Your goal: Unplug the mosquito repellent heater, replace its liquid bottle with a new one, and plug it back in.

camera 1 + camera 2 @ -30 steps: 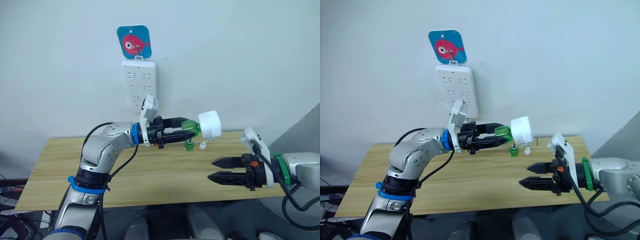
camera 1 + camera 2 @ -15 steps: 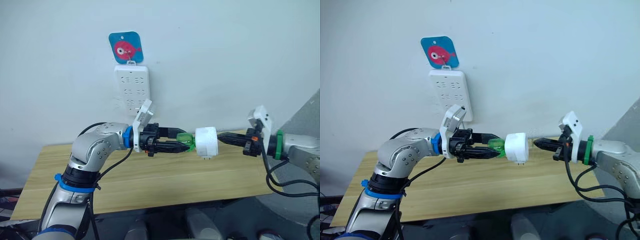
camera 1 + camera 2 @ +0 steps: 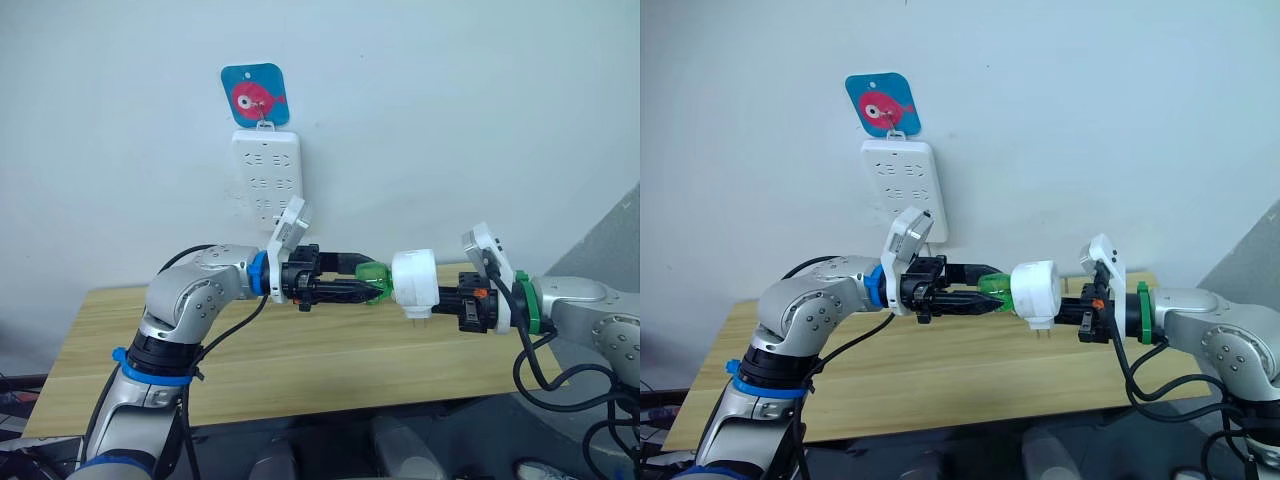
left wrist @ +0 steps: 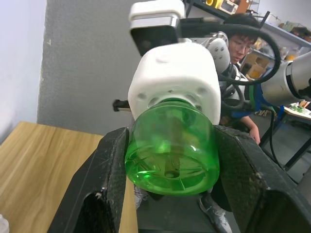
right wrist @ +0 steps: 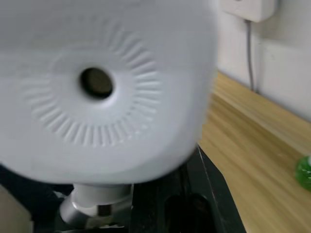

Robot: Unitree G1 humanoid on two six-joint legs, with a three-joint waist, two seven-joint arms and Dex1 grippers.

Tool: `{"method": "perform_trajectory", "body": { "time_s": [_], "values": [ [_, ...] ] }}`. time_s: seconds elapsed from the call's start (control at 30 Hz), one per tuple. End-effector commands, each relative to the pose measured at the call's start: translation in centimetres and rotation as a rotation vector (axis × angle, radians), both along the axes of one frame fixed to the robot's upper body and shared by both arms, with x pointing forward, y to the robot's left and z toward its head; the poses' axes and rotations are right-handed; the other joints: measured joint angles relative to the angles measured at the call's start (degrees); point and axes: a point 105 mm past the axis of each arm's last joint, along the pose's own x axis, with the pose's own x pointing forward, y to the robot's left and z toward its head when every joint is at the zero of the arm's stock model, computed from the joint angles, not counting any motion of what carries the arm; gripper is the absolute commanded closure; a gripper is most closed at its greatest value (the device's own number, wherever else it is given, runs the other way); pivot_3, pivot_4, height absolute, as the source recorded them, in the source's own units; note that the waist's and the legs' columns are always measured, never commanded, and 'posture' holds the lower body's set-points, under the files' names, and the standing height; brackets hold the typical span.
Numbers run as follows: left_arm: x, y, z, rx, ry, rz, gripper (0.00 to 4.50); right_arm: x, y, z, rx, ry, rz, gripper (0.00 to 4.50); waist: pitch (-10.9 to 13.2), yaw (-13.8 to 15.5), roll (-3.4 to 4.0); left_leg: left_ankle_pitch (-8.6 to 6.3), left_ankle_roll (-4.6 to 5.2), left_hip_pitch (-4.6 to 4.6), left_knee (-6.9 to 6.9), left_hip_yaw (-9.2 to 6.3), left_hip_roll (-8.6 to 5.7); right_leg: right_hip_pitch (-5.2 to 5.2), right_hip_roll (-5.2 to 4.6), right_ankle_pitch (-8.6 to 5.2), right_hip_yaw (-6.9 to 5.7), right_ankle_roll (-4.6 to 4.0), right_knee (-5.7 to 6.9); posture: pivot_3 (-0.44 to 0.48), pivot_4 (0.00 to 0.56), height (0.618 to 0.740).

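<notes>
The mosquito repellent heater [image 3: 415, 284] hangs in the air above the surface [image 3: 300, 350], between the two arms, its long axis level and running from one claw to the other. The left claw [image 3: 368, 284] is clamped on the green bottle [image 4: 170, 150] at its left end. The right claw [image 3: 445, 296] reaches past the heater's vented face, along its side by the plug; I cannot tell whether it grips.

wooden table [image 3: 300, 350], wall power strip [image 3: 266, 176], fish sticker [image 3: 255, 96]

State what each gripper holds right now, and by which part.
The left gripper clamps the green liquid bottle by its sides. The right gripper is shut alongside the white mosquito repellent heater, by its plug; its grip cannot be told.
</notes>
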Motion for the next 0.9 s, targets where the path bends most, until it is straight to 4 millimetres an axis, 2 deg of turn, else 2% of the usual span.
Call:
{"method": "perform_trajectory", "body": {
  "time_s": [0.03,0.4,0.9],
  "values": [
    [0.3,-0.2,0.6,-0.022,-0.042,0.019,2.15,-0.7,0.8,1.8,0.034,-0.055,0.041,4.5,0.0,0.0,0.0,0.0,0.0,0.0,0.0,0.0,0.0,0.0,0.0,0.0,0.0,0.0,0.0,-0.229,0.057,0.733],
    [1.8,-0.1,-0.3,0.019,-0.129,0.101,2.15,-2.6,1.5,3.4,0.067,-0.054,0.118,4.5,0.0,0.0,0.0,0.0,0.01,0.0,0.0,0.01,0.0,0.0,0.01,0.0,0.0,0.0,0.0,-0.24,0.062,0.733],
    [0.7,0.4,-2.4,0.136,-0.205,0.021,2.16,0.3,1.7,5.9,0.148,-0.118,-0.005,4.5,0.0,-0.2,0.02,-0.01,0.02,0.0,-0.02,0.03,0.01,-0.03,0.01,0.0,0.03,0.0,0.0,-0.237,0.062,0.733]
  ]
}}
